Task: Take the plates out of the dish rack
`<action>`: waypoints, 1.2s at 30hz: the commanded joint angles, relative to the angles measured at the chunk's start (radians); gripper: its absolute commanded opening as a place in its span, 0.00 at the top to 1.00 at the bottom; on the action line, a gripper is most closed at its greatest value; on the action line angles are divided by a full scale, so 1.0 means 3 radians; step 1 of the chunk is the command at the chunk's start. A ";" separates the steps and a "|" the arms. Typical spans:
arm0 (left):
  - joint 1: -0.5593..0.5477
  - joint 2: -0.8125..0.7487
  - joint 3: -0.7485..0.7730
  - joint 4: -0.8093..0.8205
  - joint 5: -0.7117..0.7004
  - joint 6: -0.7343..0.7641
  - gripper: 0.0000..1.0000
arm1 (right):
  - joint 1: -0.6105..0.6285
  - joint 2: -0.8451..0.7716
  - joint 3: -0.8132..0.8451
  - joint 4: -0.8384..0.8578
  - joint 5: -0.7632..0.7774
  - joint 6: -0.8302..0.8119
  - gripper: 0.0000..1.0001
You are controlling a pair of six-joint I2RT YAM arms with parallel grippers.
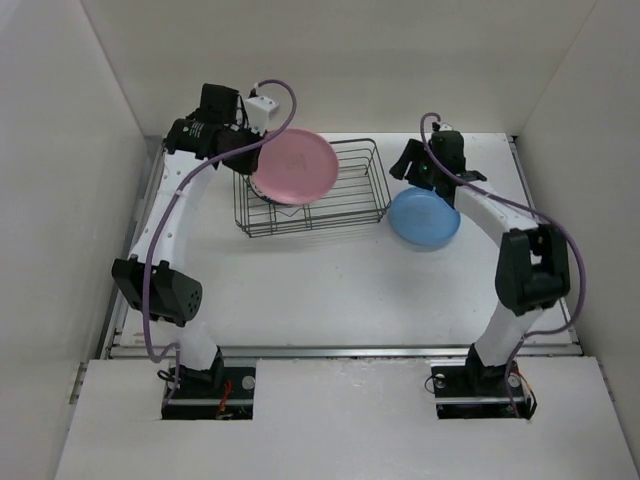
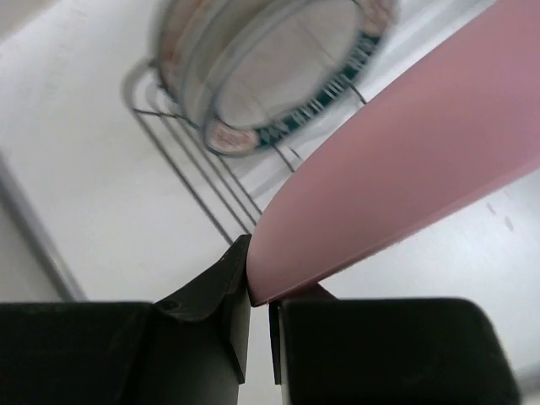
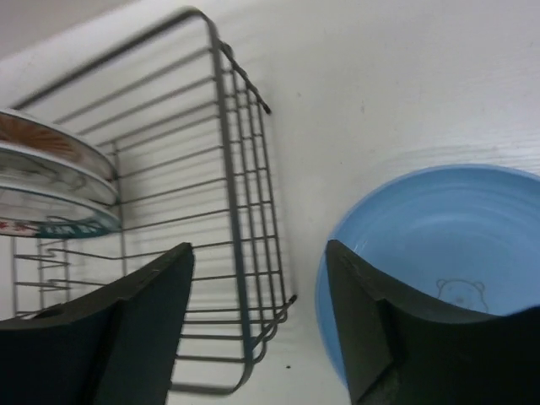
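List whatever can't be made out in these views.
- Top view: the pink plate covers the rack's left end; what stands there cannot be counted.
- Left wrist: the racked plates are blurred, patterns unreadable; the pink plate hides a band from the centre to the upper right.
- Right wrist: the blue plate is cut off by the right pincer and the frame edge; the racked plates run off the left edge.
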 commanded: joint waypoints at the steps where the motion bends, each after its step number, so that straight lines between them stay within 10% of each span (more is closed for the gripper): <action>1: -0.0050 -0.0214 -0.0134 -0.0883 0.0998 0.0311 1.00 | -0.0002 0.0471 0.0291 -0.0032 -0.0253 -0.0031 0.34; 15: -0.0336 -0.0041 -0.1572 -0.1217 0.0871 0.0772 1.00 | 0.0284 0.0795 0.0380 0.0075 -0.0397 0.0082 0.73; 30: -0.0592 0.0251 -0.1624 -0.0986 0.0589 0.0557 1.00 | 0.0284 0.0075 0.0109 0.0004 0.0325 0.0271 0.54; 36: -0.0592 0.0220 -0.1384 -0.1089 0.0697 0.0527 1.00 | 0.0320 -0.0651 -0.0469 0.0586 -0.0716 -0.0469 0.25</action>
